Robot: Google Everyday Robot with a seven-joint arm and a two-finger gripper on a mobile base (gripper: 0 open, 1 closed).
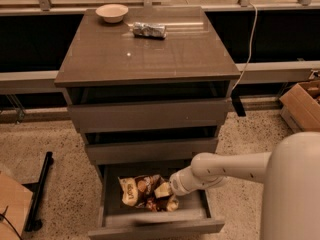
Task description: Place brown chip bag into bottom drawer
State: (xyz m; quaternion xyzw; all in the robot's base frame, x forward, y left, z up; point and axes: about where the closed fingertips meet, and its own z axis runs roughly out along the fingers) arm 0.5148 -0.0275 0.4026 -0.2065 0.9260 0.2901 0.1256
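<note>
Downward, jaws in bottom drawer (150, 227)

The grey-brown counter (150, 59) carried a pale bowl (111, 12) at a back corner and a silver foil packet (149, 30) near it; the pincer (171, 195) hung below, inside the open bottom drawer (150, 219).

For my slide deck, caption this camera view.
Gripper lowering the brown chip bag into the open bottom drawer; bowl and foil packet on cabinet top.
</note>
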